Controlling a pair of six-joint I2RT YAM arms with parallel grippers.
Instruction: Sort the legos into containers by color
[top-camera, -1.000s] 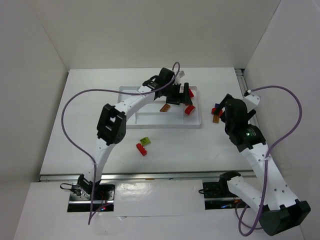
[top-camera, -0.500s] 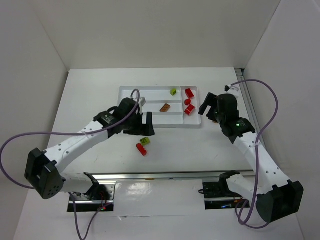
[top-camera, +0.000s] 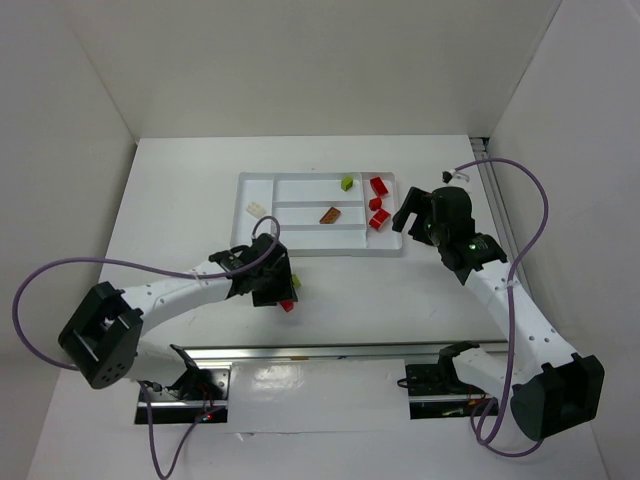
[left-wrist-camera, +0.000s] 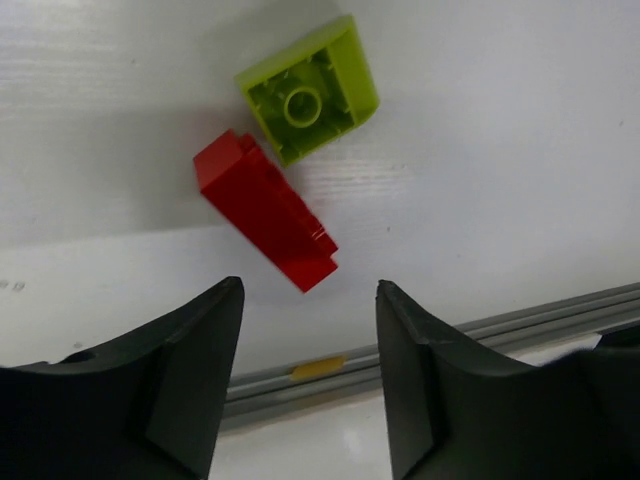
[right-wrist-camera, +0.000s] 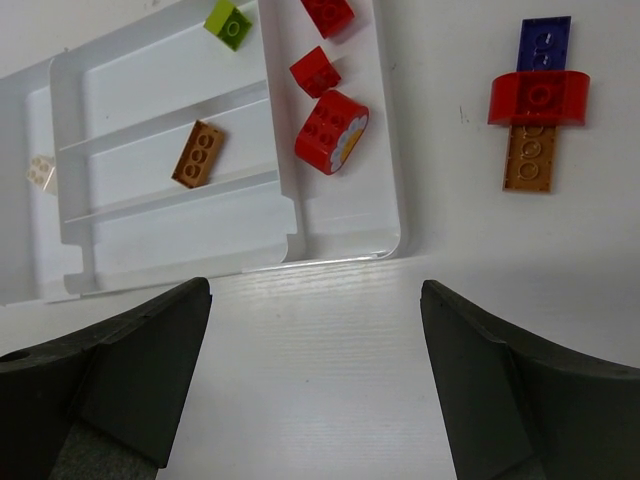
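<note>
A red lego and a lime green lego lie touching on the table. My left gripper is open just short of the red one, with nothing between its fingers. From above, the left gripper covers most of both. The white tray holds a green lego, three red legos, an orange-brown one and a cream one. My right gripper is open and empty over bare table by the tray's near right corner. Beyond it lies a stack: a blue lego, a red one, an orange-brown one.
A grey rail runs along the table's near edge, just behind the left fingers. White walls enclose the table on three sides. The right arm hides the stacked legos in the top view.
My left arm has pulled back from the tray to the red and green legos near the front, and its jaws have narrowed. The right gripper shifted towards the tray's right end.
</note>
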